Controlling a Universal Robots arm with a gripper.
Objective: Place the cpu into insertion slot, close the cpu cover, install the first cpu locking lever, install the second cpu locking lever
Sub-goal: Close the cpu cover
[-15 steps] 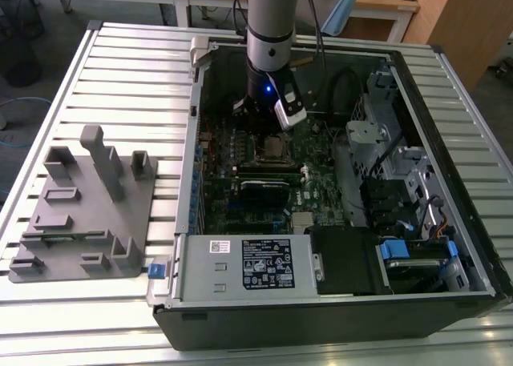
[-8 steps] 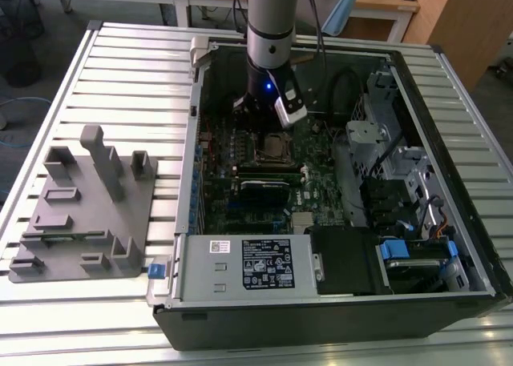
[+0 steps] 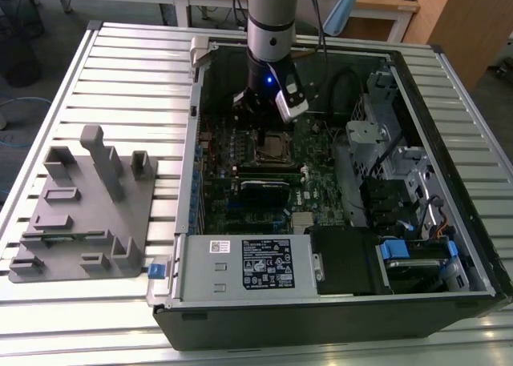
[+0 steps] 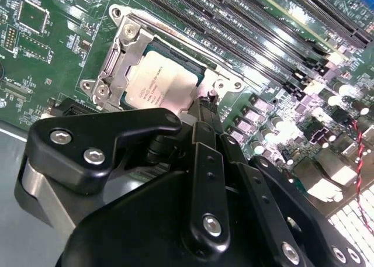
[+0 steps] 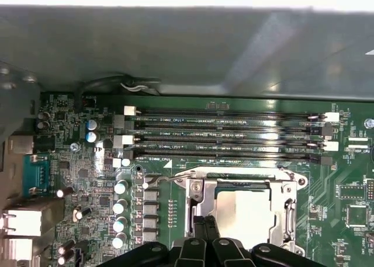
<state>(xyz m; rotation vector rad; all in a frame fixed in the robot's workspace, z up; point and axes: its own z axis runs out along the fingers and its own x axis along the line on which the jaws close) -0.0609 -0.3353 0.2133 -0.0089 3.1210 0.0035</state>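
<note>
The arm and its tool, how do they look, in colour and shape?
The arm is a silver-grey tube ending in a black wrist with a small blue light; black cables run beside it. The tool is black, jointed bars with silver screws.

Shows a small flat square cpu (image 4: 158, 83) with pale silver-beige metal top, seated level in the square, dark-centred, silvery-rimmed insertion slot (image 5: 241, 186). Finds the cpu cover (image 4: 120, 59), a thin silvery cut-out frame plate, lowered flat around the chip.
</note>
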